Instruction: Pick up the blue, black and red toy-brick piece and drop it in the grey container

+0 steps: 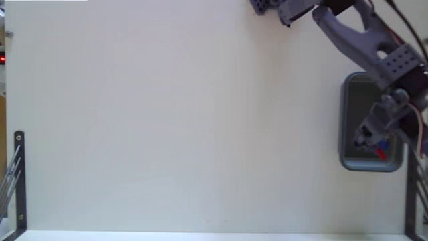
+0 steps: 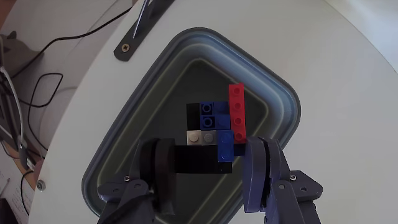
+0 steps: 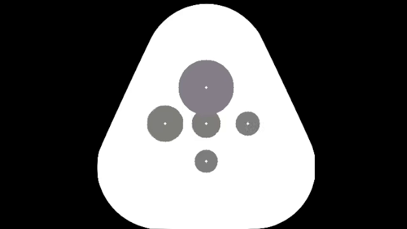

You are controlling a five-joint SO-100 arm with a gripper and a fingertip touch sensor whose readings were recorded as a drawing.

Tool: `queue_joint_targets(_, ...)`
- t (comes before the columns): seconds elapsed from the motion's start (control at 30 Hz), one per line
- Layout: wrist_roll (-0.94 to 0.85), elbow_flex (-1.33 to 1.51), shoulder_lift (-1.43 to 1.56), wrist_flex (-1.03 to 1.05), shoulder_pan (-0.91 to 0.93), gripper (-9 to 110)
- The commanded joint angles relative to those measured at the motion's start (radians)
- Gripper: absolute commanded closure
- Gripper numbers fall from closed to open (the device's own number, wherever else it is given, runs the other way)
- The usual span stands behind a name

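In the wrist view the toy-brick piece [image 2: 217, 124], a small cluster of red, blue and black bricks with a pale grey bit, sits between the two fingers of my gripper [image 2: 208, 163], which is shut on its black lower part. Directly beneath it lies the dark inside of the grey container [image 2: 124, 143]. The fixed view places the gripper [image 1: 372, 139] over the grey container [image 1: 345, 120] at the table's right edge, with the piece's red and blue tip [image 1: 381, 153] showing below the fingers. The arm covers part of the container.
The white table [image 1: 187, 120] fills the fixed view. Dark metal brackets stand at its left edge [image 1: 19, 175] and right edge [image 1: 409, 197]. In the wrist view a bracket [image 2: 140, 28] lies beyond the container, and cables [image 2: 37, 93] hang off the table's side.
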Motion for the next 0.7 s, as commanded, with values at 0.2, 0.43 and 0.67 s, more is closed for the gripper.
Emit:
queue_joint_targets(0.2, 0.005, 0.01, 0.085, -0.008, -0.016, 47)
queue_joint_targets(0.43, 0.005, 0.01, 0.085, -0.008, -0.016, 47)
queue_joint_targets(0.67, 0.005, 0.01, 0.085, -0.008, -0.016, -9)
